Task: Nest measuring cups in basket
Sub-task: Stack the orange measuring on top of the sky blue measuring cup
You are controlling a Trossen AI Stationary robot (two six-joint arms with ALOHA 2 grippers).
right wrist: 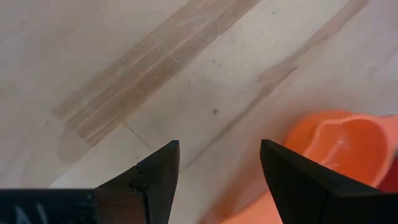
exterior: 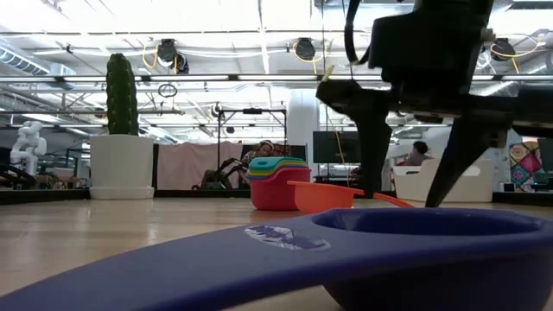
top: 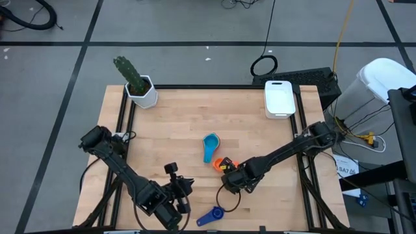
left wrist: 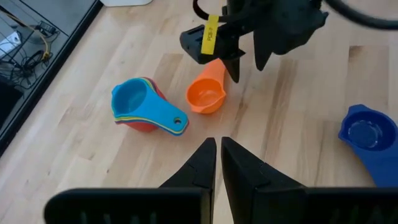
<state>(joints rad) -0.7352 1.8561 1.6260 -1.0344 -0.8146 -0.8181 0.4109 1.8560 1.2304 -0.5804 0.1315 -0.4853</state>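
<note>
A light wooden surface [top: 169, 123] carries a scattered set of measuring cups. A stack of nested cups [left wrist: 142, 107], light blue on top with red at the bottom, rests near the middle. Just beside it sits a lone orange cup [left wrist: 207, 97]. A dark blue cup [top: 209, 217] lies apart, close to the front edge.

The right gripper [left wrist: 245, 65] hangs directly over the orange cup with its fingers partly open and nothing between them, probably lined up so it can come down and take this cup for adding to the stack. The left gripper [left wrist: 217, 152] waits near the front of the surface, its fingers narrowed almost together and empty, pointed toward the cups but well apart from them.

The white basket [top: 279, 98] stands at the far right corner, well apart from every cup; from above it appears to hold nothing, though its inside is hard to read. A white pot with a green cactus [top: 138, 84] occupies the far left corner.

Beyond the surface is a grey floor with cables, and an open workshop under bright ceiling lights.
</note>
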